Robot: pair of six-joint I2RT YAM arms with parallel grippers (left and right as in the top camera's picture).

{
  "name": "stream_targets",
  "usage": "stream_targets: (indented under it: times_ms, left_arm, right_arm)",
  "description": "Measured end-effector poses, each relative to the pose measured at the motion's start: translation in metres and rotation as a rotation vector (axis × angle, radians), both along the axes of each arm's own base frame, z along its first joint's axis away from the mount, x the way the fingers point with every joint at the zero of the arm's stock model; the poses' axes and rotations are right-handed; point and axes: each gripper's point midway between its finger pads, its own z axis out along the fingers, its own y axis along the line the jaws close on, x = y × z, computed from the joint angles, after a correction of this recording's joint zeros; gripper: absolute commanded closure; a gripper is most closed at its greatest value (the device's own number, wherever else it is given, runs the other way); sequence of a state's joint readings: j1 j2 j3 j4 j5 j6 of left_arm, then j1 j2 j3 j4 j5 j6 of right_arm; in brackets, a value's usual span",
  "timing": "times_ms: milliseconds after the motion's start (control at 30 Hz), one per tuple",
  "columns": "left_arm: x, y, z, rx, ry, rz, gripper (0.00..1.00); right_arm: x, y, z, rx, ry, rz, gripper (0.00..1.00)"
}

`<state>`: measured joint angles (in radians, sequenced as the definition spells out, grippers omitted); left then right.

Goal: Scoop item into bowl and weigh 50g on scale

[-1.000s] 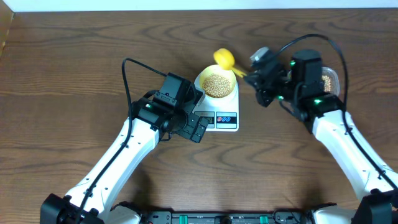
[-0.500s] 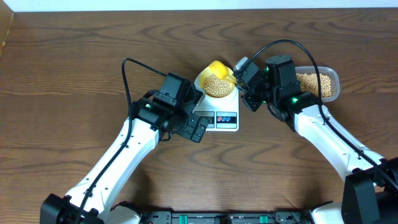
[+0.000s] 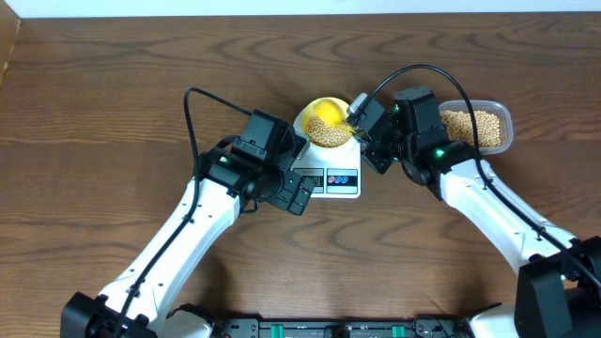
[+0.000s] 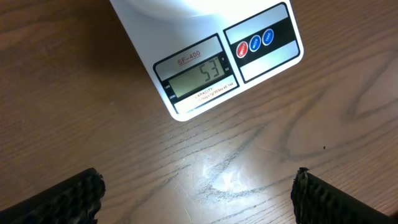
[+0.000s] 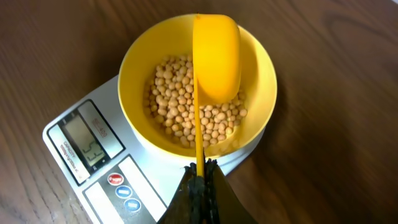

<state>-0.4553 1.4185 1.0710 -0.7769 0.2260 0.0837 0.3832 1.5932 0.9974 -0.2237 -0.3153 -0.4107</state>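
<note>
Right gripper: clamped on handle of yellow scoop; scoop head ahead of it, over bowl of beans on scale. Left gripper: fingers spread wide, empty; scale display just ahead.

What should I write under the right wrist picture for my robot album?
The right claw holds a yellow scoop over the bowl of beans sitting on the scale.

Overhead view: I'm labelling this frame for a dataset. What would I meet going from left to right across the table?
Left tool → bowl → right tool, shut on the scoop → clear tub. The scale lies under the bowl, so it is left out.
</note>
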Motion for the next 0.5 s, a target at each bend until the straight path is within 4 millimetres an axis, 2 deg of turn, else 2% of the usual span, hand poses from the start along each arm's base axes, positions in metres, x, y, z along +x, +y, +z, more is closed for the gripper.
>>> stream_targets:
  times_ms: [500]
  left_arm:
    - [0.0,0.0,0.0,0.0,0.0,0.0,0.02]
  right_arm:
    - [-0.0093,0.0015,-0.0101,0.0,0.055,0.022,0.99]
